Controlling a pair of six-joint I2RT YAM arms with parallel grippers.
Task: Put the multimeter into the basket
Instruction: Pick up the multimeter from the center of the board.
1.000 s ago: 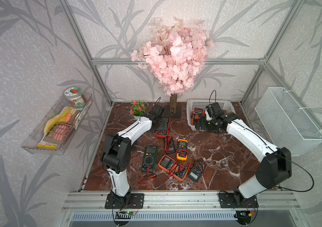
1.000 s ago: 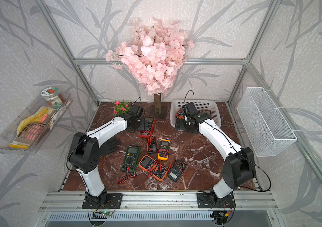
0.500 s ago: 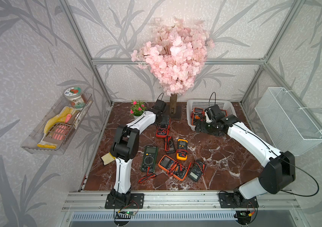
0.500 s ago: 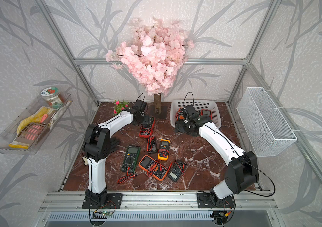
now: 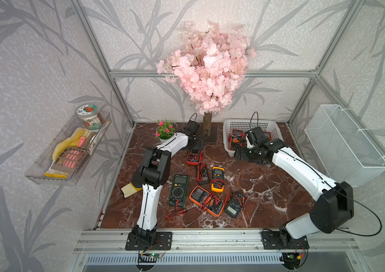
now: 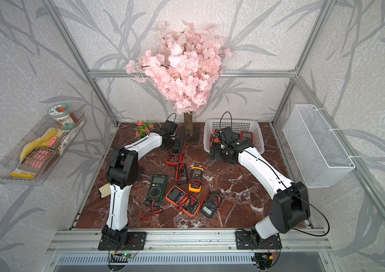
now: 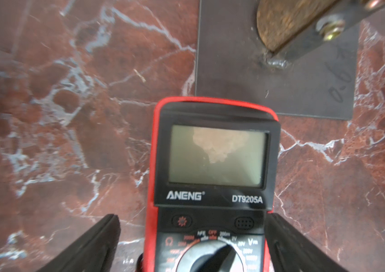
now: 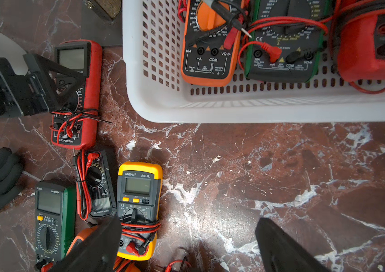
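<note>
A red multimeter (image 7: 212,188) lies flat on the marble near the tree's base plate, with its leads wrapped round its lower end (image 5: 194,156) (image 6: 175,156) (image 8: 88,94). My left gripper (image 7: 192,219) is open and straddles the meter's body. One finger (image 7: 281,235) sits at the meter's edge, and the other finger (image 7: 106,235) stands off with a gap. The white holed basket (image 5: 250,122) (image 6: 234,122) (image 8: 234,110) stands at the back right. It holds an orange (image 8: 208,47), a green (image 8: 283,47) and a red meter (image 8: 370,47). My right gripper (image 8: 188,223) hovers open and empty over bare marble in front of the basket (image 5: 237,153).
Several more multimeters lie mid-table: yellow (image 5: 218,175), small black (image 5: 202,173), green (image 5: 178,188), orange (image 5: 206,200), dark (image 5: 235,203). The blossom tree's plate (image 5: 210,137) and a potted plant (image 5: 164,130) stand at the back. A glove (image 5: 129,188) lies left. A wire-mesh bin (image 5: 344,143) hangs on the right wall.
The left arm's elbow has risen and swung inward while its gripper settled over the red multimeter. The right gripper has drawn back slightly from the basket toward the table's front.
</note>
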